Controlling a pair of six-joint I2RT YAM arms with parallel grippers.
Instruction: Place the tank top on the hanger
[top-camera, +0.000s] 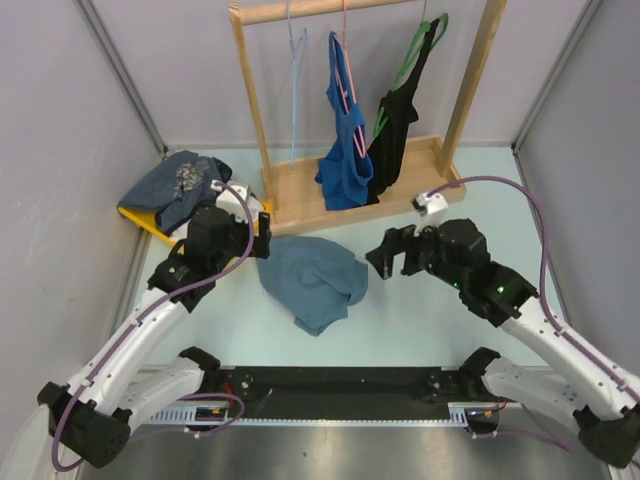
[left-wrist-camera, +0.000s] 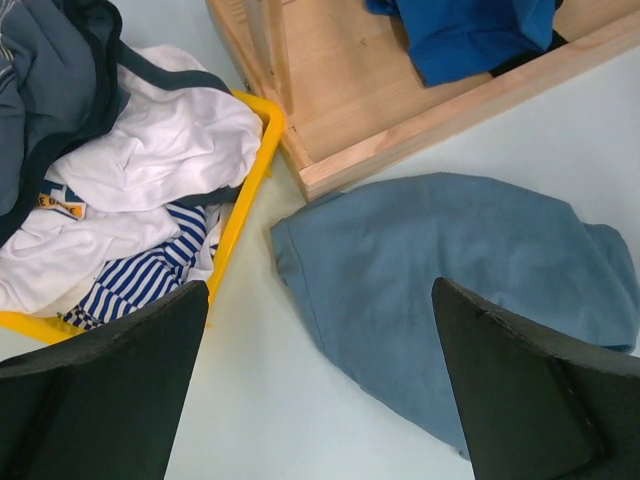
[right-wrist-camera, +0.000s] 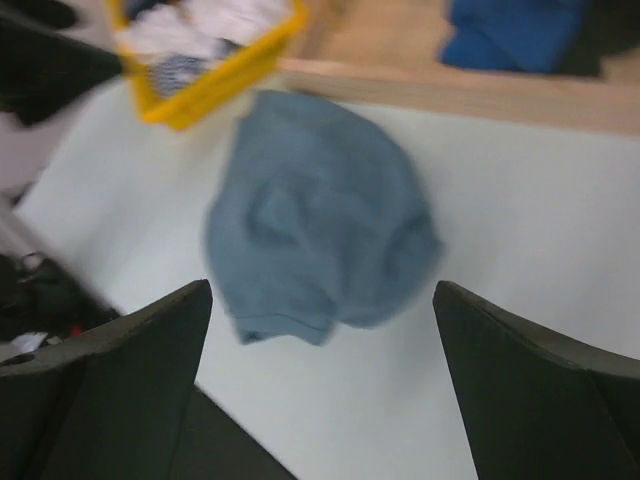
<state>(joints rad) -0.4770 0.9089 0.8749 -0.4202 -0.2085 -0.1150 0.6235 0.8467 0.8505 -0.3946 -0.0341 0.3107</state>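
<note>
Both arms reach forward, elbows low. The left tool (top-camera: 262, 232) and right tool (top-camera: 390, 262) (both wide open, empty) flank the crumpled dusty teal-blue tank top (top-camera: 312, 280) on the tabletop (top-camera: 420, 310). The thin pale-blue wire hanger (top-camera: 293, 110) hangs on the wooden rack (top-camera: 470, 70).

My left arm (top-camera: 140, 335) and right arm (top-camera: 560, 340) are smooth white tubes joined by chunky black housings, filling the lower corners of the top view. A thin purple cable (top-camera: 543, 250) loops along each. A tiny green light (top-camera: 497, 291) dots each black forearm. My left pincer (top-camera: 262, 240) and right pincer (top-camera: 385, 262) are matte black; their fingers (left-wrist-camera: 110, 390) are blunt, broad wedges.
</note>
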